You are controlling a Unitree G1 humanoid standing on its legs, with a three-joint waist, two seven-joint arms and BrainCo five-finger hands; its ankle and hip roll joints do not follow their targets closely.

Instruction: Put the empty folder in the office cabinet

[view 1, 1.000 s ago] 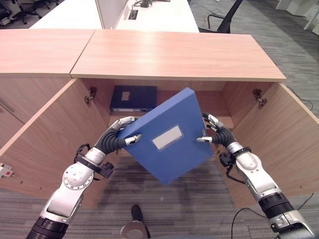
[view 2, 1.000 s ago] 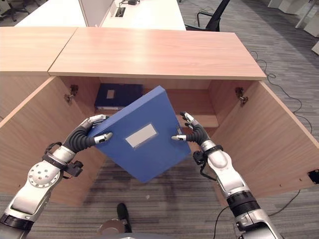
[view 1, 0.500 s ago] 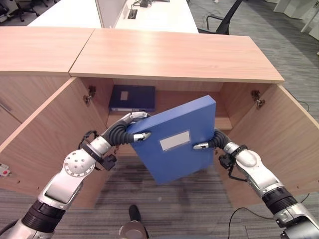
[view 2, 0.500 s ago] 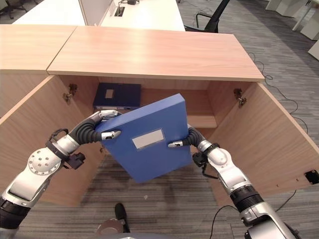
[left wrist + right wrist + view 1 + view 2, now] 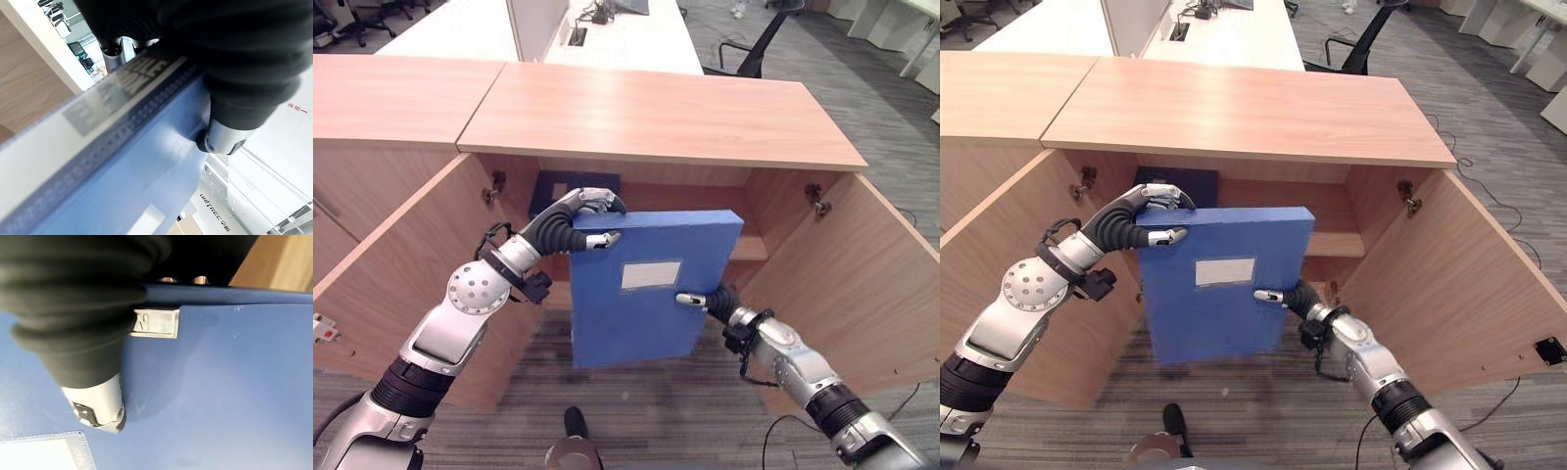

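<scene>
Between the two hands, in front of the open cabinet, hangs the blue folder [image 5: 651, 289], nearly upright with its labelled face toward the robot. The right hand [image 5: 705, 300] is nearest: its thumb lies across the front face by the folder's right edge, and the rest of that hand goes behind the folder, so it looks to be pinching the edge. Higher and a little farther off, the left hand [image 5: 579, 217] is curled over the folder's upper left corner, fingers hooked over the top edge and thumb pressed on the front (the left wrist view shows that edge right against the palm cover).

As for progress, I'd judge the job about half done. The folder is lifted, gripped on two sides and facing the opening, but it is not yet inside: its whole face shows in front of the shelf line. What remains is to carry it forward past the doors, set it down inside and let go.

Beyond the hands, both cabinet doors stand swung wide, the left door [image 5: 406, 284] outside the left hand and the right door [image 5: 862, 274] outside the right hand. Past the left hand, deep in the cabinet [image 5: 656, 113], a dark blue folder [image 5: 570, 182] already lies on the shelf [image 5: 751, 247].

Counted: two hands, one blue folder in them, one dark folder stored, two doors, one cabinet.
</scene>
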